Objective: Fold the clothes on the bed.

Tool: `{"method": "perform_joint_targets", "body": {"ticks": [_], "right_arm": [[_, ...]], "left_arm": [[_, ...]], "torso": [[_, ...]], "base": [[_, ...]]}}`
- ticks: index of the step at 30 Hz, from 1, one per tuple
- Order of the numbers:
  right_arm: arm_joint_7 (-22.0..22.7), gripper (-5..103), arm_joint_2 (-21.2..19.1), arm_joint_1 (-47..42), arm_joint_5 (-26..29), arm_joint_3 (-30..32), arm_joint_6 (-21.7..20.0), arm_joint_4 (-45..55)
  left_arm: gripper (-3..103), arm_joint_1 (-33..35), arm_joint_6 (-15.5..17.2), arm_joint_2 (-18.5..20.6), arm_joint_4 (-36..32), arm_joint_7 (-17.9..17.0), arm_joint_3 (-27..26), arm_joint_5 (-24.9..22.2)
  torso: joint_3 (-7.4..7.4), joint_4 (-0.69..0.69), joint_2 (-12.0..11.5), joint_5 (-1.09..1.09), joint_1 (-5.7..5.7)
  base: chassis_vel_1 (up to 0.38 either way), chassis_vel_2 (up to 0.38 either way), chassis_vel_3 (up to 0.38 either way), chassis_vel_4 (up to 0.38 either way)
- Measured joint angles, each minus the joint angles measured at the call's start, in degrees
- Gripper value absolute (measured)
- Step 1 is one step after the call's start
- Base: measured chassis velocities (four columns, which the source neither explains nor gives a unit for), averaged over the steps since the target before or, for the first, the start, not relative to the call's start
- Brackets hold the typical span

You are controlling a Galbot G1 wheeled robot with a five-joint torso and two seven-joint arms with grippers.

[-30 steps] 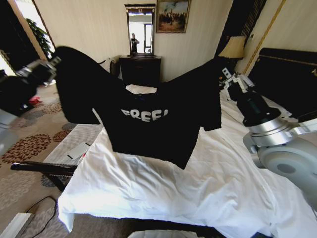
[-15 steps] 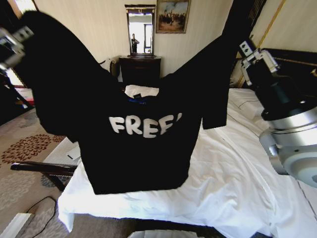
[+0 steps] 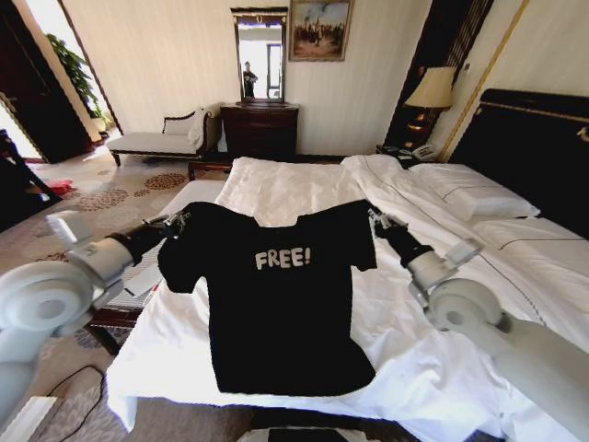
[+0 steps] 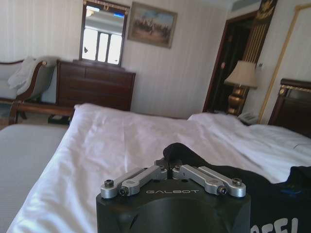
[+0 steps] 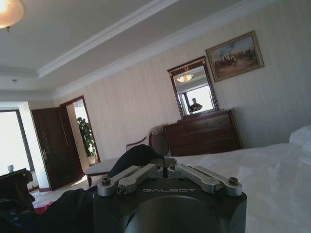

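Still being lowered at the bed's (image 3: 294,184) near long edge, the black "FREE!" T-shirt (image 3: 281,304) ran lengthwise from collar to hem toward the robot, its hem at that edge. Each shoulder was pinched: the left gripper (image 3: 175,224) clamped on one, the right gripper (image 3: 377,219) on the other, equally near. Both wrist views showed fingers pressed together on bunched black fabric.
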Motion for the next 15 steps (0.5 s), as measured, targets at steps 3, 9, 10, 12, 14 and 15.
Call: {"method": "perform_joint_targets", "body": {"ticks": [3, 9, 10, 12, 14, 15], "right_arm": [[0.5, 0, 4.4, 8.3, -0.4, -9.0, 0.0, -6.8], [0.7, 0, 10.2, 17.0, -1.9, -17.4, 0.2, -15.6], [0.7, 0, 12.0, 19.0, -2.4, -19.3, 0.3, -18.6], [0.7, 0, 13.5, 20.4, -2.7, -20.7, 0.3, -21.1], [0.7, 0, 17.1, 23.7, -3.6, -24.1, 0.5, -27.7], [0.6, 0, 18.5, 25.0, -4.4, -25.6, 0.7, -31.0]], "left_arm": [[0, -7.2, -0.6, -2.3, 7.2, 0.2, 9.1, 2.1], [0, -15.8, -1.3, -5.9, 16.5, 0.2, 16.9, 4.9], [0, -18.0, -1.4, -7.1, 19.6, 0.2, 19.0, 5.8], [0, -19.5, -1.6, -8.0, 21.7, 0.2, 20.5, 6.2], [0, -23.2, -1.9, -11.0, 27.1, 0.2, 24.4, 7.1], [0, -24.6, -2.1, -12.6, 29.4, 0.2, 25.9, 7.8]], "torso": [[0.0, -0.02, 0.0, 0.01, 0.0], [0.0, -0.02, 0.0, 0.04, 0.0], [0.0, -0.01, 0.0, 0.0, 0.01], [0.0, -0.01, 0.0, -0.01, 0.01], [0.0, 0.01, 0.0, 0.01, 0.01], [0.0, 0.0, 0.0, -0.01, 0.0]], "base": [[0.0, 0.0, 0.0, 0.0], [0.0, 0.0, 0.0, 0.0], [0.0, 0.0, 0.0, 0.0], [0.0, 0.0, 0.0, 0.0], [0.0, 0.0, 0.0, 0.0], [0.0, 0.0, 0.0, 0.0]]}}
